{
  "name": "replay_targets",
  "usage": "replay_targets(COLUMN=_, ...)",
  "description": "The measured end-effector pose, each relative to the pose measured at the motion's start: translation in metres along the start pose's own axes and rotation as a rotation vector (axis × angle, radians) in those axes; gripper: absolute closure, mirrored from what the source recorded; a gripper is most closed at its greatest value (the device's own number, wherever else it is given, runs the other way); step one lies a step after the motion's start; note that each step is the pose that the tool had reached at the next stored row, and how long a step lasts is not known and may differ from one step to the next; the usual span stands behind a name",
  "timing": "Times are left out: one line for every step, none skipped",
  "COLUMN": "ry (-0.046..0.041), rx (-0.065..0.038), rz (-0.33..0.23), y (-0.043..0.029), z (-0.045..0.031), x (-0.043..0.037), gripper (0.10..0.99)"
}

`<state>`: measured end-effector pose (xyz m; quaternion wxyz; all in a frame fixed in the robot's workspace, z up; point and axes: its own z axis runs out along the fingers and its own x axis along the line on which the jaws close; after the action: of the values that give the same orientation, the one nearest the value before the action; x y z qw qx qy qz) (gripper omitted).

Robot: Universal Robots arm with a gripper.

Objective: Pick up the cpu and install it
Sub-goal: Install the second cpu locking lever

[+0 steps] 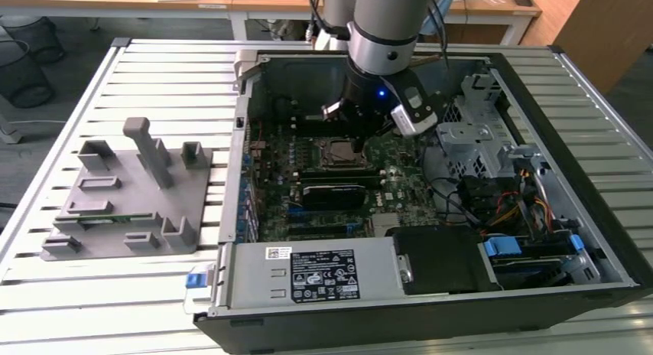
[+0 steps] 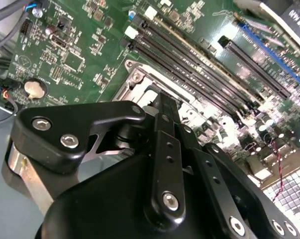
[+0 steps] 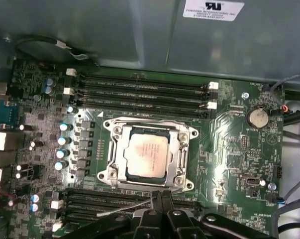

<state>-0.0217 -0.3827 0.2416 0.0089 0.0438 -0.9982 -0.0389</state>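
The cpu (image 3: 147, 157) sits flat in the motherboard socket (image 3: 149, 155). The hand (image 3: 162, 196) hovers just beside it; its fingers are closed.

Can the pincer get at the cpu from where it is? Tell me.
Probably yes. The cpu lies face-up in the open socket frame with nothing over it, and the pincer hangs just beside the frame.

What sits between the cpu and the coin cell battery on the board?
In the first wrist view, the cpu lies in its socket; between it and the coin cell battery come the socket's metal frame, then green board with small components.
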Motion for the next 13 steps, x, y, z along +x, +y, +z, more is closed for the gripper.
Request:
replay_targets(ry=0.0001, rx=0.000, rz=0.000, y=-0.0006, z=0.0001, x=0.0001, gripper=0.980)
replay_targets(ry=0.0001, rx=0.000, rz=-0.001, y=-0.0012, z=0.0003, x=0.0001, gripper=0.980)
replay_targets(ry=0.0001, rx=0.000, rz=-0.001, y=-0.0019, z=0.0004, x=0.0002, gripper=0.980)
replay_targets(ry=0.0002, rx=0.000, rz=-0.001, y=-0.0026, z=0.0006, x=0.0008, gripper=0.980)
replay_targets(ry=0.0001, rx=0.000, rz=-0.001, y=-0.0033, z=0.0008, x=0.0015, gripper=0.980)
replay_targets(ry=0.0001, rx=0.000, rz=-0.001, y=-0.0038, z=0.0010, x=0.0026, gripper=0.980)
replay_targets(ry=0.0001, rx=0.000, rz=-0.001, y=-0.0042, z=0.0012, x=0.0039, gripper=0.980)
replay_targets(ry=0.0001, rx=0.000, rz=-0.001, y=-0.0045, z=0.0013, x=0.0049, gripper=0.980)
replay_targets(ry=0.0000, rx=0.000, rz=-0.001, y=-0.0046, z=0.0015, x=0.0058, gripper=0.980)
replay_targets(ry=0.0001, rx=0.000, rz=-0.001, y=-0.0046, z=0.0016, x=0.0062, gripper=0.980)
replay_targets(ry=0.0002, rx=0.000, rz=-0.001, y=-0.0048, z=0.0015, x=0.0065, gripper=0.980)
replay_targets(ry=0.0002, rx=0.000, rz=0.000, y=-0.0049, z=0.0015, x=0.0066, gripper=0.980)
replay_targets(ry=0.0003, rx=0.000, rz=0.001, y=-0.0053, z=0.0015, x=0.0067, gripper=0.980)
